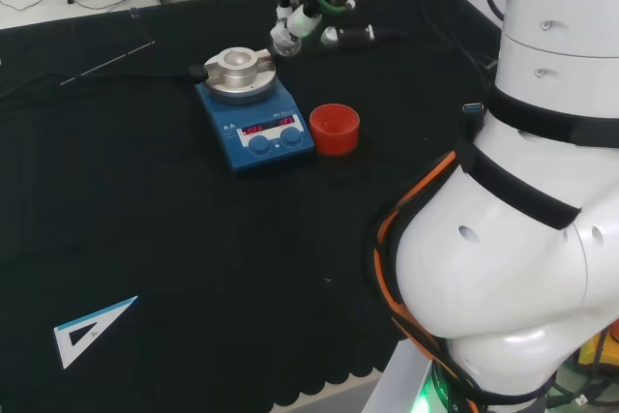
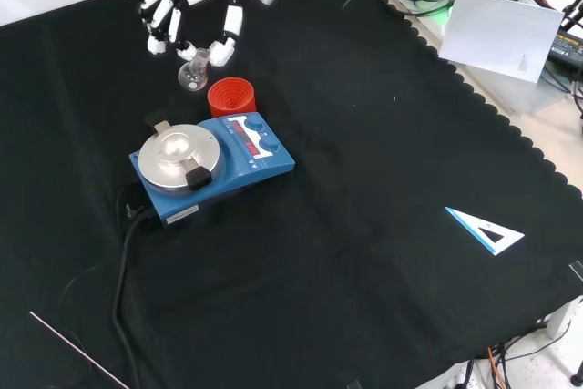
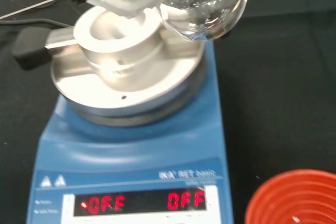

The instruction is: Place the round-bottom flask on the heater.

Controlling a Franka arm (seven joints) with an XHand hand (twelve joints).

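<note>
The hand (image 2: 196,8) carries the round-bottom flask (image 2: 193,72) above the cloth, not on the heater (image 2: 211,168).

In the front view, going left to right, the heater's metal top (image 2: 176,154) comes first, then the flask hanging under the curled fingers (image 2: 230,29), with the red ribbed stand (image 2: 231,97) just beside it. The fingers seem to pinch the flask's neck, though the glass is hard to see. In the wrist view the clear bulb (image 3: 205,3) floats near the metal top's edge, above the blue body (image 3: 131,150).
</note>
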